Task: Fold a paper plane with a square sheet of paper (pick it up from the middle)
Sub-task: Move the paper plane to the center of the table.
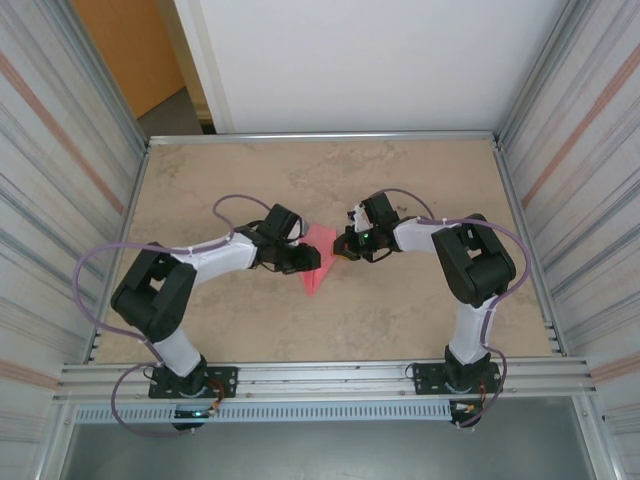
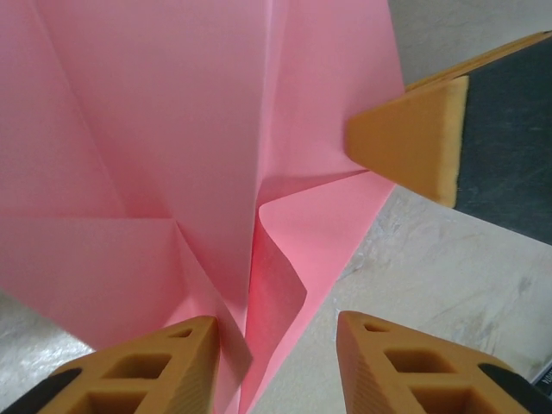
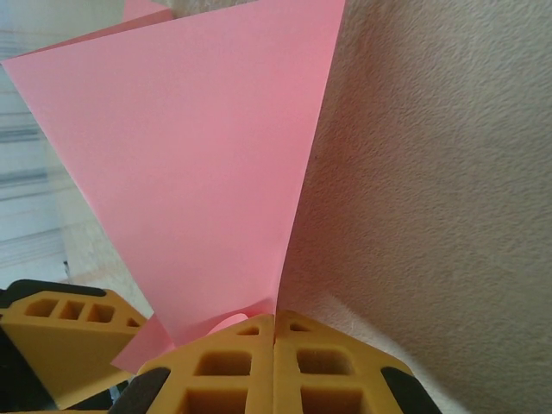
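The pink sheet of paper [image 1: 318, 262], partly folded to a point, sits mid-table between both grippers, its tip toward the near edge. In the left wrist view the paper [image 2: 172, 155] shows creases and a raised centre fold. My left gripper [image 2: 276, 366] is open, with that fold standing between its orange fingers [image 2: 147, 371], close to the left one. My right gripper [image 3: 274, 321] is shut on the paper's [image 3: 190, 155] edge, which comes out of the seam between its pads. In the top view the left gripper [image 1: 303, 258] and the right gripper [image 1: 343, 246] face each other across the paper.
The tan table [image 1: 400, 190] is fenced by striped walls on the left [image 1: 60, 180] and right [image 1: 590, 180]. A metal rail [image 1: 320, 378] carrying both arm bases runs along the near edge. Bare tabletop lies behind and in front of the paper.
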